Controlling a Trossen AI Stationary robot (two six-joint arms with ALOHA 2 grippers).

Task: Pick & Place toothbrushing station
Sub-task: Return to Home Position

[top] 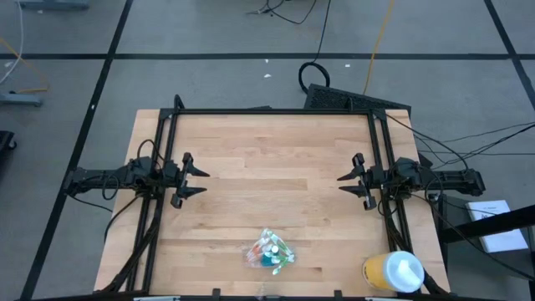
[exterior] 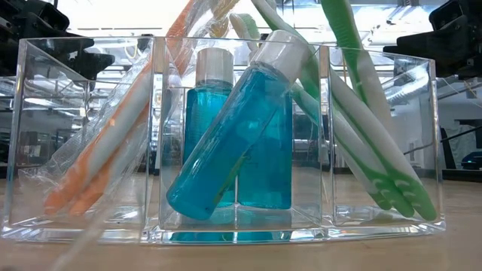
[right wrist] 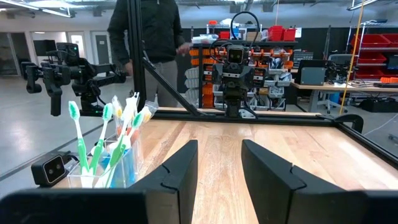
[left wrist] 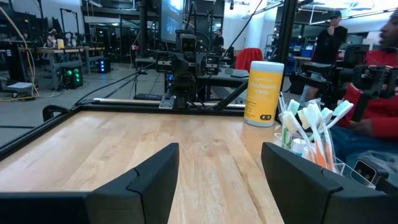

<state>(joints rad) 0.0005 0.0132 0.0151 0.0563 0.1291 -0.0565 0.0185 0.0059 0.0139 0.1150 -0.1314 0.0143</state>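
- The left gripper (top: 194, 180) is seen over the left side of the table (top: 267, 159), pointing towards the middle. Its two fingers are spread wide apart and nothing is held between them.
- The toothbrushing station (top: 269, 251), a clear plastic holder, is found on the wood near the front edge of the table, about midway between the two arms and well apart from both grippers.
- In the low view the holder is shown divided into three compartments side by side.
- Orange toothbrushes (exterior: 98, 150) in clear wrapping are leaned at a slant in the compartment on that picture's left.
- Three blue bottles (exterior: 226, 143) with white caps are kept in the middle compartment; two are upright and the other is tilted against them.
- Green toothbrushes (exterior: 376, 128) are leaned at a slant in the compartment on that picture's right.
- The right gripper (top: 347, 182) is seen over the right side of the table, pointing towards the middle and facing the left one. Its fingers are parted with a clear gap, and nothing is gripped.
- A yellow canister (top: 393, 272) with a white lid is placed at the front right corner of the table, to the right of the holder and apart from it.
- A person in a red top (left wrist: 373, 106) is seen beyond the table in the left wrist view.
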